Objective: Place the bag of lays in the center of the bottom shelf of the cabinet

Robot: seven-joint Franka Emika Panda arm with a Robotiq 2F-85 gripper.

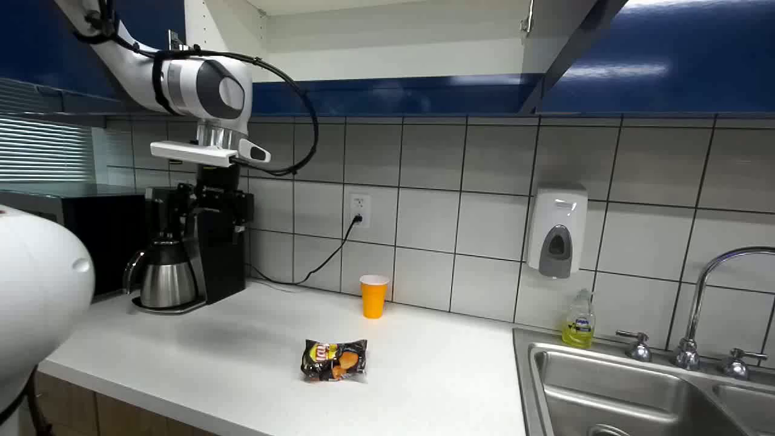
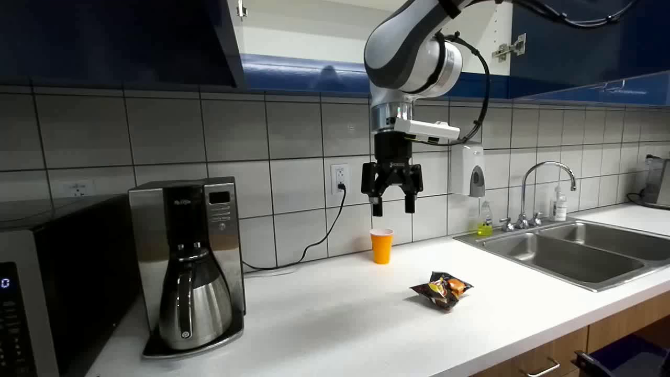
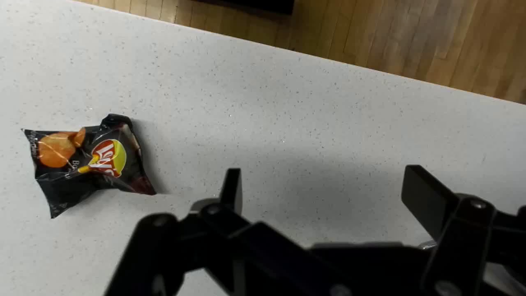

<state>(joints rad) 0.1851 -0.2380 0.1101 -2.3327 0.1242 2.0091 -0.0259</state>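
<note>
Gripper [image 2: 393,207]: I hold it pointing down above the worktop [image 2: 314,340], fingers [image 3: 427,201] spread wide; in the wrist view bare worktop shows between them.
Finger visibility: In an exterior view my fingers stand out clearly against the tiled wall [image 2: 293,183]. In an exterior view where the coffee maker [image 1: 221,260] lies behind them, black meets black and the gap is hard to read.
Bag of Lay's [image 3: 88,162]: It lies on the worktop in all three views, apart from my gripper. The wrist view gives its logo [image 3: 110,158] legibly and places it left of both fingers in the frame. Both exterior views place it farther from the tiled wall than the orange cup [image 1: 373,297], which stands upright.
Cabinet [image 1: 387,97]: Both exterior views show it open above the worktop, with blue doors [image 2: 104,42] and a white interior [image 1: 393,51]. I cannot make out the upper face of its bottom shelf.
Coffee maker front: A display [image 2: 219,197] and a column of buttons [image 2: 220,212] show in an exterior view.
Microwave [image 2: 78,283]: A lit digit [image 2: 5,283] shows on its front in an exterior view.
Sink [image 1: 530,387]: In an exterior view the frame cuts it short. In an exterior view more of both basins [image 2: 565,262] shows, with a pump bottle [image 2: 559,207] near the faucet [image 2: 522,222].
Window blinds [image 1: 45,151]: They show at the edge of an exterior view.
Floor [image 3: 390,41]: The wrist view adds wooden boards past the worktop's edge.
</note>
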